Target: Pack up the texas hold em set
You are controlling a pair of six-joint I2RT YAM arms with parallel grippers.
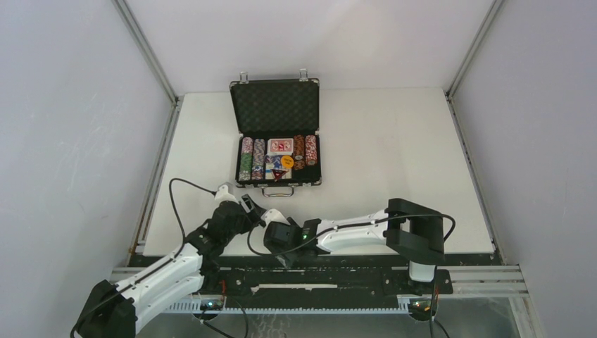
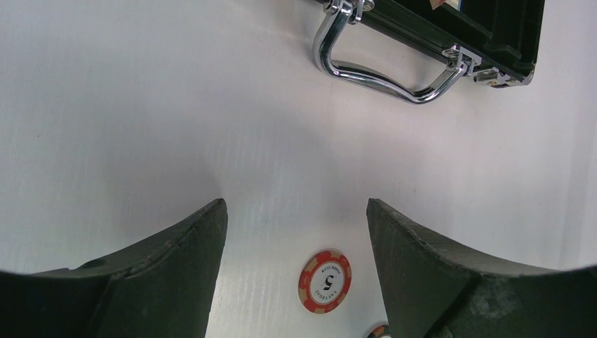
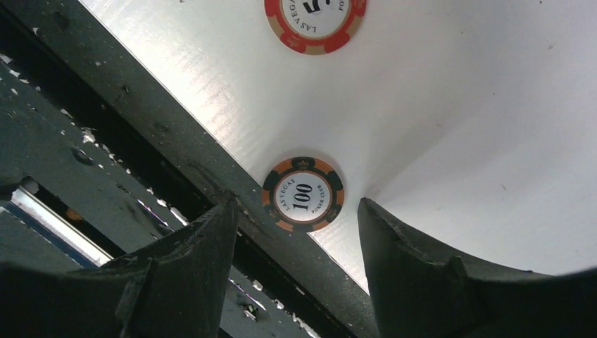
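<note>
White bench point(image 1: 394, 155) seen from above. Open black silver-edged case point(image 1: 276, 105) toward the far edge, a little left of centre — lid upright at the back, metal handle point(image 1: 278, 190) pointing at the near edge. In its base, rows of striped poker chips point(image 1: 252, 158) standing on edge, a red card deck point(image 1: 280, 145) between the rows, a yellow dealer button point(image 1: 287, 160) just in front of the deck. Left arm point(image 1: 176, 267) and right arm point(image 1: 352, 236) both reaching to one spot by the near edge, left of centre, tips close together and apart from the case.

Left gripper point(image 2: 296, 208), from its own camera: jaws spread wide, gripping nothing. Between its fingers point(image 2: 176, 274) in that view, a red chip marked 5 point(image 2: 324, 281) flat on the bench, nearer one finger than the other; handle and a corner of the case farther off.

Right gripper point(image 3: 297, 208): jaws also wide apart and empty. Framed between them, an orange-and-black chip marked 100 point(image 3: 303, 193) flat on the bench, right at the near edge beside the black rail point(image 3: 141, 162). Same red chip farther in from that edge. Contact between fingers and bench — impossible to tell.
</note>
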